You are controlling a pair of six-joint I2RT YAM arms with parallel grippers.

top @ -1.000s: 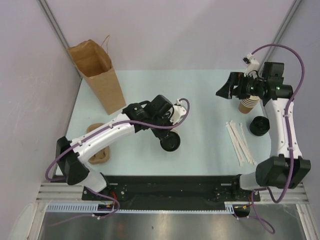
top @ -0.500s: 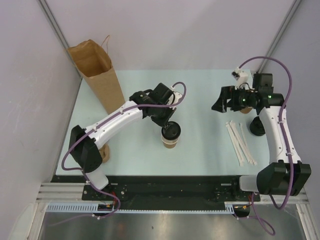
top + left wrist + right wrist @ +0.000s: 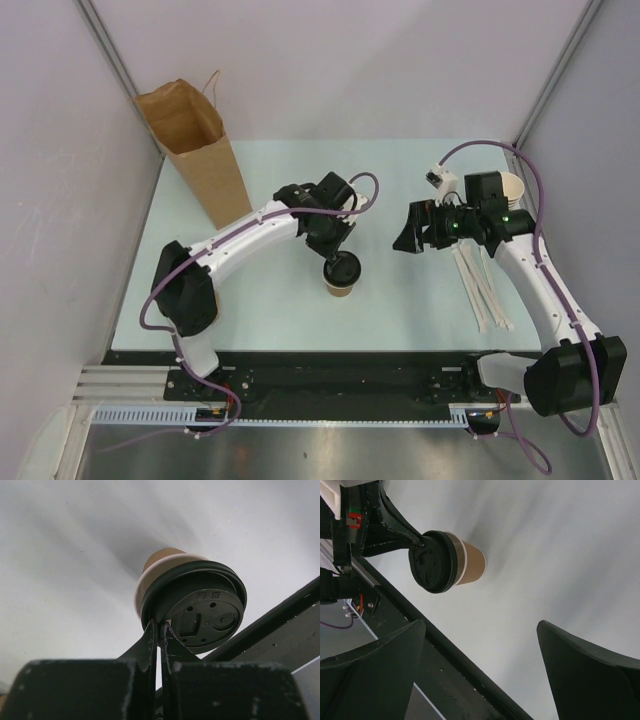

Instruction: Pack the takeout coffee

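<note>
Pale desk (image 3: 400, 300) | takeout coffee (image 3: 341, 275): likely light, crushable, lid detachable | left end effector (image 3: 159, 628) clamped on lid rim; cup wall judged safer | right end effector (image 3: 410, 238) apart

The takeout coffee (image 3: 341, 277) was a small tan kraft paper cup with a round black plastic lid (image 3: 200, 607) on top, seated all the way round as far as I could see. The lid had a raised rim, a few tiny holes and a little rectangular sip slot on its flat face. A pale band showed just under the lid. It was upright, around the middle of the table (image 3: 400, 310), a bit toward the near edge. The left gripper (image 3: 159, 630) had its fingers pinched together on the lid's rim. Couldn't tell if the base was touching the table or just off it.
</note>
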